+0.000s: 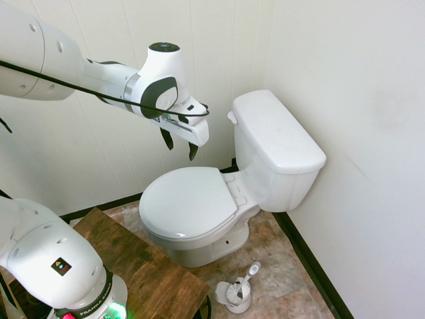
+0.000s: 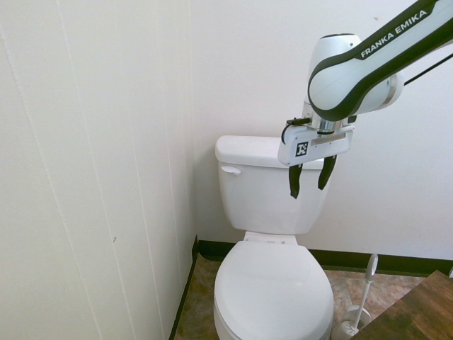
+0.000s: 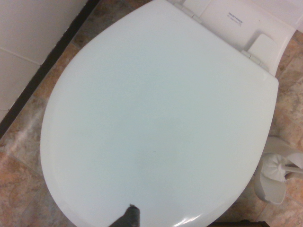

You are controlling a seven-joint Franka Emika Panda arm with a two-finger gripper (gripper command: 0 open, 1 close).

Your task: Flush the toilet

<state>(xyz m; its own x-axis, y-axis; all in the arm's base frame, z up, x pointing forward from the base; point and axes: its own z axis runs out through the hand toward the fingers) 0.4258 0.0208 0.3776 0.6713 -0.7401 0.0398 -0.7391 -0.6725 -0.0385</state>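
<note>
Status: flush not yet done, approach stage only.

Toilet [image 1: 219, 199] stands in the corner of the room, tank against the back wall, seat lid down. Flush lever [image 2: 230, 170] sits on the tank front, upper corner nearest the side wall. It appears level and untouched.

Gripper [image 2: 311, 178] hangs in the air above the seat lid [image 3: 156, 123], fingers pointing down, w/ a clear gap between them. It is open and holds nothing. Wrist view looks straight down on the lid, which agrees w/ that position. In the second exterior view the gripper shows in front of the tank, toward the side away from the lever. No contact w/ any part of the toilet.

Remaining steps, by judgement:
1. Move gripper across toward the lever side of the tank.
2. Bring one finger onto the top of the lever.
3. Press down till the flush starts, then release.

Toilet brush [image 1: 240, 287] in its holder stands on the floor beside the bowl, well clear of the gripper; not part of the job.
</note>
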